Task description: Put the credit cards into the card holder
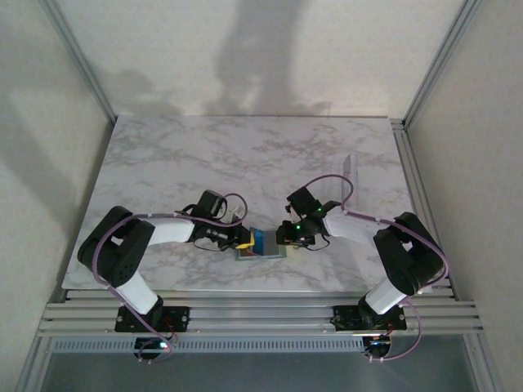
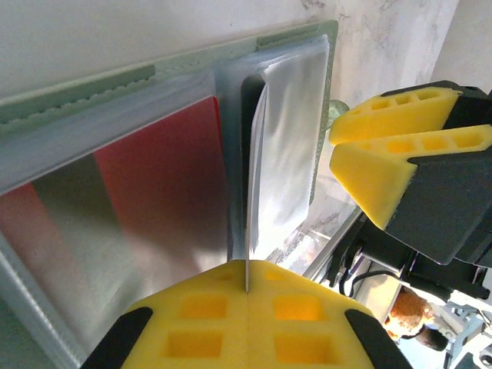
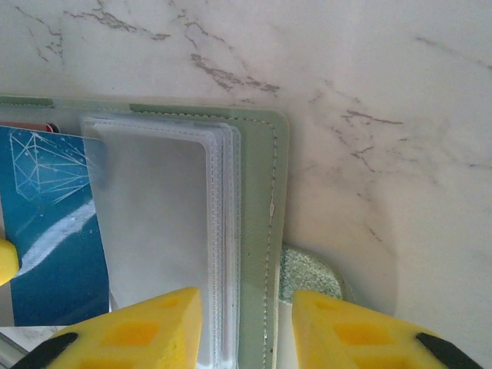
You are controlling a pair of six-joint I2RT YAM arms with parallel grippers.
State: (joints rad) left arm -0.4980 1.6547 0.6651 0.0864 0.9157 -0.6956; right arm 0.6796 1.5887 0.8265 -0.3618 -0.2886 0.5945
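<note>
- The white-grey marble-patterned table [image 1: 245,155] carries everything. The work sits at its near edge, between the two arm bases, where both arms reach it easily.
- The grey-green stitched folding card holder [image 3: 260,223] lies open and flat there, showing its clear plastic sleeves [image 3: 154,215].
- The right gripper [image 3: 244,307] stands released. Its yellow fingers straddle the holder's outer edge, apparently to steady it and keep the sleeves from shifting.
- The left gripper [image 2: 247,280] is clenched on a thin sheet seen edge-on, which I judge to be the blue plastic credit card [image 3: 46,231] with white line patterns. The card's far edge meets a sleeve mouth.
- A red plastic credit card [image 2: 161,184] is already tucked into a sleeve.
- A clear, pale plastic case lies well apart on the right.
- The round glittery snap tab [image 3: 311,273] pokes out beside the right fingers.
</note>
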